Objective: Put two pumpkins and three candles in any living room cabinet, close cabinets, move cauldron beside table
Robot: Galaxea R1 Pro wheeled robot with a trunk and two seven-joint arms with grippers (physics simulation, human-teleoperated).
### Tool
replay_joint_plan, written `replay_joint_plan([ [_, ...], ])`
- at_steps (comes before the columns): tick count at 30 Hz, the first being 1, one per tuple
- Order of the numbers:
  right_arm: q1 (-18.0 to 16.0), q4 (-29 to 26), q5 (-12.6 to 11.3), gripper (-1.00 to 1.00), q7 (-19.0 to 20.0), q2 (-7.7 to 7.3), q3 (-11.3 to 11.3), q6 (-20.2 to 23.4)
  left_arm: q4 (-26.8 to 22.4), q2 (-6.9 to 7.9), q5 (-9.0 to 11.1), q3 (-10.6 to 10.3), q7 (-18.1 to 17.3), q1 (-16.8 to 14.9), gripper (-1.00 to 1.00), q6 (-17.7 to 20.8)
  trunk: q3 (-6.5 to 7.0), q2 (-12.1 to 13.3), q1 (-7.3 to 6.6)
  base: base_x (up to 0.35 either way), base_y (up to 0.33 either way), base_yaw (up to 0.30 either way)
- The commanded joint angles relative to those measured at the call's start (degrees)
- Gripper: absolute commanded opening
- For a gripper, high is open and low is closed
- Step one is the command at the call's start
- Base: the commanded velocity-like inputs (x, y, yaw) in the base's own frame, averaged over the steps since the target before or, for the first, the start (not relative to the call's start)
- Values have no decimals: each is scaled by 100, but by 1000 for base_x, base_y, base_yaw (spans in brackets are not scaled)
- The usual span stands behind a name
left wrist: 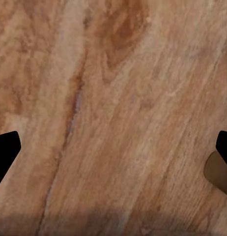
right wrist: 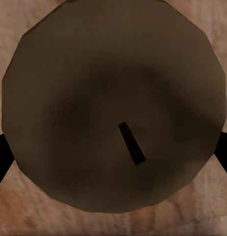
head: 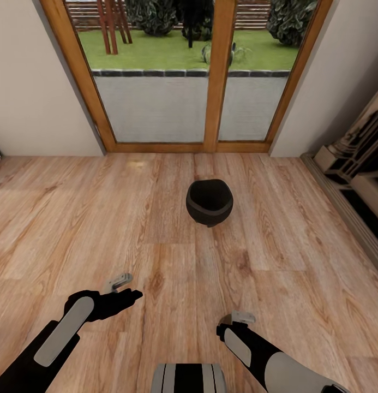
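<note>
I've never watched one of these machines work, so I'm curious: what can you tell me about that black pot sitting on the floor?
The cauldron is a small round black pot with a wide open mouth, a bulging belly and a matte dark finish. It looks empty and stands upright on the wooden plank floor, out in the open before the glass doors. Only the floor touches it. Both arms sit low in the head view, well short of it.

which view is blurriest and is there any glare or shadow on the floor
Right wrist view shows a dim brown disc with crisp edges, too vague to identify. Left wrist view is softest: the floor grain is blurred, darkened along one edge. Head view is sharpest; the cauldron casts almost no shadow, but there is a small spot of glare on the floor near the glass doors.
</note>
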Motion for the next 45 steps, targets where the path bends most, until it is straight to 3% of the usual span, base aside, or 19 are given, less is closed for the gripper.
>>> replay_joint_plan([
  [1,-5,-10,-30,-100,-40,-5,42,24,-5,3,58,-8,60,-4,100,-8,-4,-2,-1,0,0,0],
  [9,-5,-10,-30,-100,-32,-9,43,24,-19,2,57,-2,60,-4,100,-8,-4,-2,-1,0,0,0],
  [45,-5,-108,-29,-100,-22,-26,51,117,190,-123,-12,-83,131,-4,100,-17,794,46,-94,0,0,0],
])
